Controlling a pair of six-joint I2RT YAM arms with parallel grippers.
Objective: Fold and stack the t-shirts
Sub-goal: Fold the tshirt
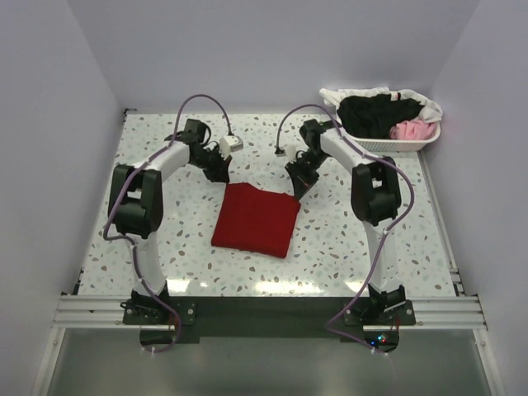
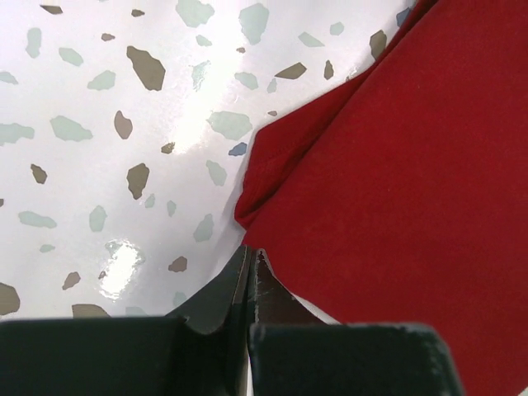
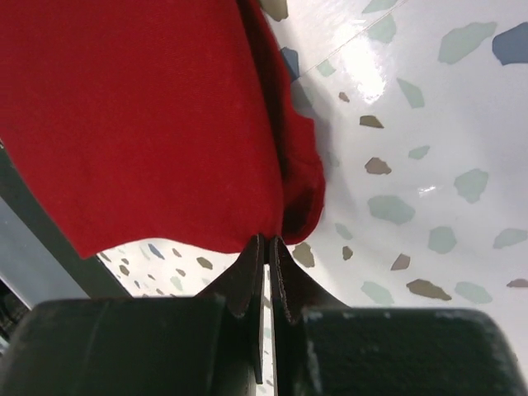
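Red folded t-shirt (image 1: 256, 219), left pincer (image 2: 250, 257) and right pincer (image 3: 266, 246) pressed together at corners, basket (image 1: 388, 147) well apart.

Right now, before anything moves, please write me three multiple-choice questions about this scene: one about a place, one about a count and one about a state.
1. Where does the red t-shirt lie?
A. hung on the wall
B. folded on the table, near its middle
C. on the floor

2. How many garments lie on the table outside the basket?
A. one
B. two
C. three

3. The left pincer is:
A. wide open
B. out of view
C. shut

Answers:
1. B: the top view shows it folded mid-table.
2. A: only the red one lies there.
3. C: its jaws meet in the left wrist view.
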